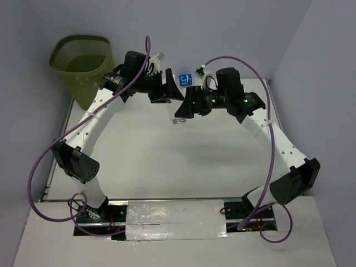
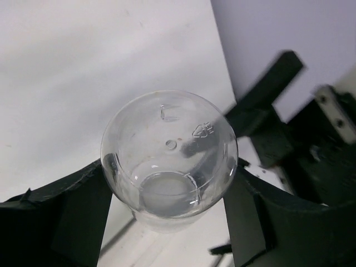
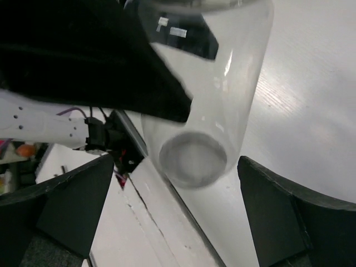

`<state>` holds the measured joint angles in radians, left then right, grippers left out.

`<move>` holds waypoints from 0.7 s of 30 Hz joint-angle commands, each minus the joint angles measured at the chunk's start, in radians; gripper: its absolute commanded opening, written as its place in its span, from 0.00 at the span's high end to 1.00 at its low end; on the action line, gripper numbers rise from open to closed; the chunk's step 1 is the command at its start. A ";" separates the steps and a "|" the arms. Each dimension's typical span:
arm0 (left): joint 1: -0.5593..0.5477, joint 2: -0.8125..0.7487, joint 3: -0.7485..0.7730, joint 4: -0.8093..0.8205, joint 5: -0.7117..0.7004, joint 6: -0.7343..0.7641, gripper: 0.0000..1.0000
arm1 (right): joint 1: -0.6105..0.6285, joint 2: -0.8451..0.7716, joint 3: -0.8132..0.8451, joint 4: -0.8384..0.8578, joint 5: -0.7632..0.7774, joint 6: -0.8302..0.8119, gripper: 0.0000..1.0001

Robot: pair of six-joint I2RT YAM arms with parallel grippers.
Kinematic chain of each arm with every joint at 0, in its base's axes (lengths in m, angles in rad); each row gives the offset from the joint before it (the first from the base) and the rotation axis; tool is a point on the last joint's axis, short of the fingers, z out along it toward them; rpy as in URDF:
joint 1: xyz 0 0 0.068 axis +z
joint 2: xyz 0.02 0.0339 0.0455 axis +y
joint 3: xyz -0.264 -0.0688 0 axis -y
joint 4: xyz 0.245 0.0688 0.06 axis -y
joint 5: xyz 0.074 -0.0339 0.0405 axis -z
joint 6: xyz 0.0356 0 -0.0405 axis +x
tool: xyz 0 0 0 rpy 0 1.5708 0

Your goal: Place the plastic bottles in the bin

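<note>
The bin [image 1: 83, 89] is seen at ten o'clock of the table [image 1: 144, 161], well apart from both claws. Near twelve o'clock a clear bottle [image 2: 167, 133] is gripped, base toward the wrist camera, by the left gripper [image 2: 169, 167], whose fingers are pressed against both its sides. The right gripper [image 3: 175, 161] is spread wide around the cap end, and nothing is touched by it. The slick, crinkly shell could be squeezed out of the hold, or knocked against the right fingers when it is swung toward ten o'clock. One bin and two claws are counted, with one bottle for certain and a blue label [image 1: 186, 79] perhaps marking a second.

White table [image 1: 167, 161] enclosed by pale lavender walls [image 1: 233, 28].
</note>
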<state>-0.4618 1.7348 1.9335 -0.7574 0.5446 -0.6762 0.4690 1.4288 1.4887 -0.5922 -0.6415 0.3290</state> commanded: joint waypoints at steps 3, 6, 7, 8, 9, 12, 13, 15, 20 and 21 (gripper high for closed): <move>0.038 0.048 0.218 -0.118 -0.204 0.107 0.81 | 0.005 -0.060 0.232 -0.298 0.100 -0.159 0.00; 0.110 0.031 0.261 -0.105 -0.241 0.109 0.82 | 0.007 -0.120 0.277 -0.386 0.212 -0.194 0.00; 0.129 0.031 0.281 -0.105 -0.265 0.113 0.83 | 0.007 -0.163 0.268 -0.394 0.298 -0.188 0.00; 0.146 0.025 0.295 -0.100 -0.319 0.118 0.83 | 0.005 -0.186 0.256 -0.396 0.353 -0.179 0.00; 0.176 0.013 0.327 -0.083 -0.345 0.131 0.83 | 0.006 -0.209 0.234 -0.374 0.415 -0.162 0.00; 0.251 -0.032 0.358 -0.002 -0.392 0.144 0.82 | 0.005 -0.298 0.130 -0.316 0.615 -0.087 0.00; 0.270 -0.046 0.361 0.025 -0.402 0.144 0.82 | 0.002 -0.330 0.086 -0.304 0.647 -0.047 0.00; 0.339 -0.084 0.358 0.081 -0.411 0.142 0.81 | 0.005 -0.355 0.052 -0.276 0.729 -0.015 0.00; 0.512 -0.067 0.429 0.167 -0.448 0.138 0.79 | 0.002 -0.380 -0.008 -0.236 0.729 0.033 0.00; 0.541 -0.051 0.429 0.181 -0.446 0.130 0.79 | 0.002 -0.377 -0.010 -0.236 0.720 0.036 0.00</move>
<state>0.0048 1.6997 2.3196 -0.7006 0.1368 -0.5518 0.4690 1.0363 1.4990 -0.8864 0.0242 0.3229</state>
